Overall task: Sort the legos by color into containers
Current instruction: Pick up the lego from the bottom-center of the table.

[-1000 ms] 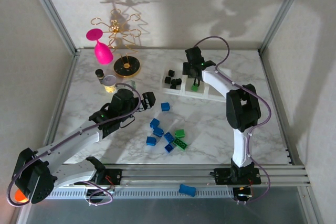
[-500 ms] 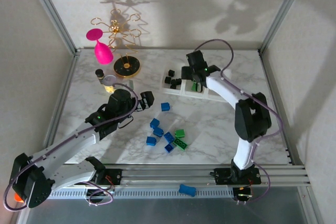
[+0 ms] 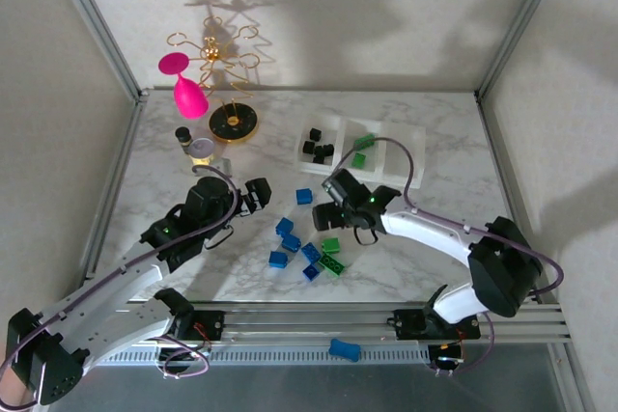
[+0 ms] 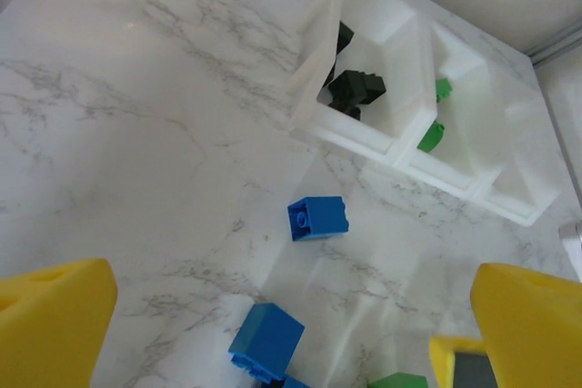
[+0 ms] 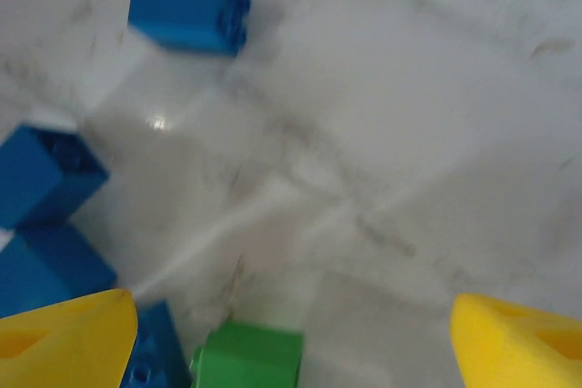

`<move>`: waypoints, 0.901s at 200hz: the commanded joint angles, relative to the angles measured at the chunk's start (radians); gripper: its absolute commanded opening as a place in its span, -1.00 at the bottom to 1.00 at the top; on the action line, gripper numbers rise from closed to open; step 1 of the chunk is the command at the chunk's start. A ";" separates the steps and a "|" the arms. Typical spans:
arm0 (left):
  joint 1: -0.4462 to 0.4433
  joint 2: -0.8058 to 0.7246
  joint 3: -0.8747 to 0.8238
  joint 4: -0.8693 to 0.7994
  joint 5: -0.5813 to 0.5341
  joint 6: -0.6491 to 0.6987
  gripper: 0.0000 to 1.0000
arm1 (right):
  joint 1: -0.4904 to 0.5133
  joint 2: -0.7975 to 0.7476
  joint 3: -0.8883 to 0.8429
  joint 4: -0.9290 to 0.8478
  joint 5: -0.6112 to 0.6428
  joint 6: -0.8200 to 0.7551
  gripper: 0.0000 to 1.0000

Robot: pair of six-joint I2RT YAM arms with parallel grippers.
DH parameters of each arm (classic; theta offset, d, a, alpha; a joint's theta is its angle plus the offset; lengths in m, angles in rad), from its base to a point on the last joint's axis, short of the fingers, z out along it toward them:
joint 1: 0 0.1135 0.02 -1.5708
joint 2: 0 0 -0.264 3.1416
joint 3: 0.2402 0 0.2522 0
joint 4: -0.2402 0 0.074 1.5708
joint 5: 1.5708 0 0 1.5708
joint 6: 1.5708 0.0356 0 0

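Right wrist | right fingers point(image 5: 64, 333) wide apart, empty | green lego point(image 5: 247, 356) between their tips

Left arm point(image 3: 145, 267) stretched forward, left fingers point(image 4: 55, 324) spread wide, right arm point(image 3: 435, 231) bent low, right fingers point(image 5: 64, 333) spread wide

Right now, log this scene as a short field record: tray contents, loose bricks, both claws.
tray: white, three compartments, far side of the table
left compartment: black legos
middle compartment: sorted green legos
right compartment: no bricks
loose on table: several blue legos, two loose green legos
near rail: one blue brick
left claw: open, holding nothing
right claw: open, holding nothing, above the loose pile
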 commanded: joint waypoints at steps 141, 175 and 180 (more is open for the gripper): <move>0.000 -0.023 -0.030 -0.022 -0.016 -0.026 0.99 | 0.095 0.140 -0.074 0.081 -0.019 0.153 0.22; 0.000 -0.012 -0.025 -0.015 -0.006 -0.022 0.99 | 0.094 0.126 -0.073 0.080 -0.008 0.165 0.03; 0.000 -0.011 -0.025 -0.016 -0.007 -0.022 0.99 | 0.095 0.124 -0.072 0.080 -0.006 0.164 -0.02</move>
